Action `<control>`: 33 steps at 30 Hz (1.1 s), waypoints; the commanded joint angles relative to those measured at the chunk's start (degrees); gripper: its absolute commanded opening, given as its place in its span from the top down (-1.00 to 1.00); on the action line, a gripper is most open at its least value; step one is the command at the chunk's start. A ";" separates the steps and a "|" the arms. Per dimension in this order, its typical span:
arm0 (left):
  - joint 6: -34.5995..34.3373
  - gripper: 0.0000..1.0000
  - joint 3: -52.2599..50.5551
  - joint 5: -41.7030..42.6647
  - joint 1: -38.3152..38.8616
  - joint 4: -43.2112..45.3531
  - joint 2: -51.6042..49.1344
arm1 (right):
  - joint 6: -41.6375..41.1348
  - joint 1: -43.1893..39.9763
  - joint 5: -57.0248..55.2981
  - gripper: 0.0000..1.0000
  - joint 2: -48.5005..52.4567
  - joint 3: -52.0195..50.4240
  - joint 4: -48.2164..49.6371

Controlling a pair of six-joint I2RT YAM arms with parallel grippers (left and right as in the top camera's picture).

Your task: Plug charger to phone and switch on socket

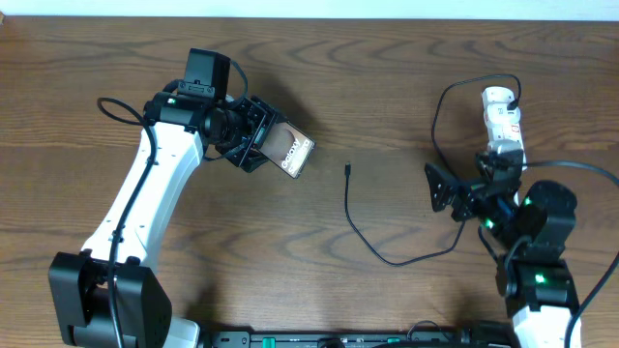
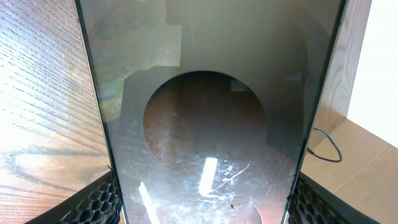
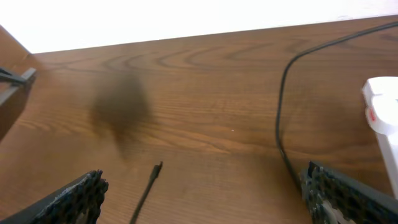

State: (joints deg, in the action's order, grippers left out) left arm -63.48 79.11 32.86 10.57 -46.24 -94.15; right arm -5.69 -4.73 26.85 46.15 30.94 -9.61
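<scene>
The brown-bronze phone (image 1: 294, 153) with white lettering sits between the fingers of my left gripper (image 1: 259, 135), which is shut on its long edges. In the left wrist view the phone's glossy face (image 2: 205, 124) fills the frame between the two pads (image 2: 93, 202). The charger (image 1: 360, 232) lies loose on the table, its small connector tip (image 1: 348, 169) pointing up and right of the phone, apart from it. My right gripper (image 1: 464, 188) stands open just below the white socket (image 1: 502, 121). In the right wrist view the tip (image 3: 157, 168) lies ahead of the open right gripper (image 3: 202, 199), with the socket (image 3: 382, 115) at the right.
A black cable (image 1: 440, 111) loops from the socket's far end down past the right gripper. The table's far edge (image 3: 186, 34) meets a white wall. Both arm bases stand at the front edge, with a dark rail (image 1: 338, 338) between them.
</scene>
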 commanded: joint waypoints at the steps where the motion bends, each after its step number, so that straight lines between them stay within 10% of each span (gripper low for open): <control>1: -0.94 0.86 0.35 0.94 -0.26 0.31 1.68 | 0.17 0.28 3.82 -0.99 3.10 3.17 -0.46; 15: -4.79 0.86 0.37 11.47 -1.90 4.11 1.68 | 0.15 0.28 15.13 -0.99 8.11 5.62 2.12; 33: -19.58 0.86 0.28 18.16 -2.95 3.50 1.66 | -29.40 6.99 15.06 -0.82 19.74 5.86 16.90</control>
State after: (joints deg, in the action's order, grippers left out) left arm -80.27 79.09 47.48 7.70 -43.07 -94.15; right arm -28.64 -0.08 42.68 64.18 35.55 6.15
